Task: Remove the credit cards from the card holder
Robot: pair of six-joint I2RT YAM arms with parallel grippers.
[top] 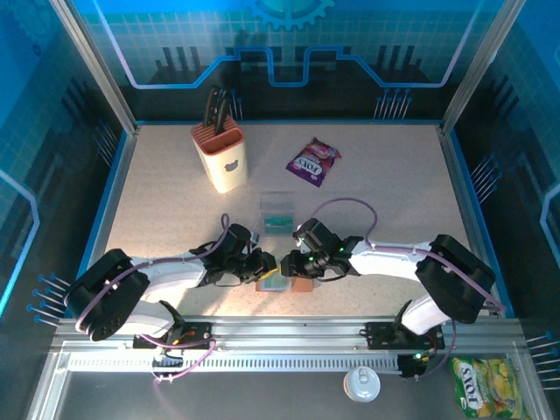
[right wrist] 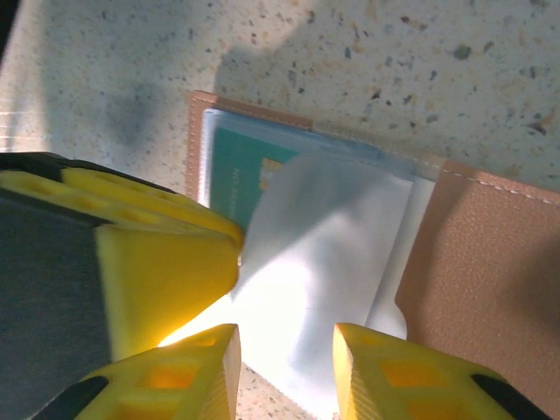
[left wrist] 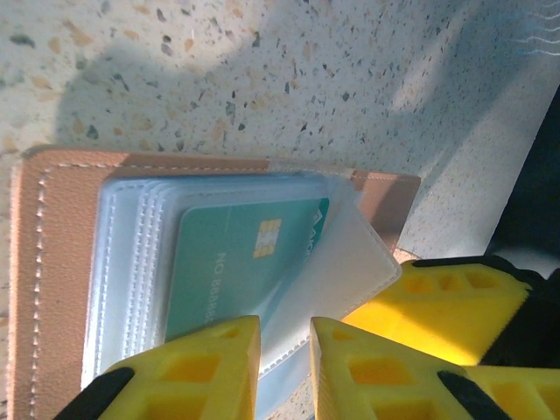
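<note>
ok so the card holder (left wrist: 52,262) lies open flat on the desk (left wrist: 262,70), right under both pincers, which meet nose to nose over it.

Left pincer (left wrist: 286,331): jaws nearly together. The edge of the sleeve stack (left wrist: 131,254) runs into the gap, but tbh can't tell if it's actually biting or just parked there.

Right pincer (right wrist: 287,339): spread partway, straddling one loose clear sleeve (right wrist: 324,254) that's lifted off the stack, not closed on it.

The teal card (left wrist: 236,262) sits just ahead of the left fingertips, chip up, looks fully inside its pocket.

IMO the step rn = get that card out. How I'd do it:
- One pincer pins the holder down.
- The other grabs the card edge ONLY, not plastic + card together, or the whole holder drags along.
- Pull toward the pocket's open side, flat & slow, bc sleeves are floppy and cling.
- The pincers are v close together, so watch for finger clash.

Clear tray (top: 278,199) sits beyond them w/ something teal in it, prob the drop spot.
</note>
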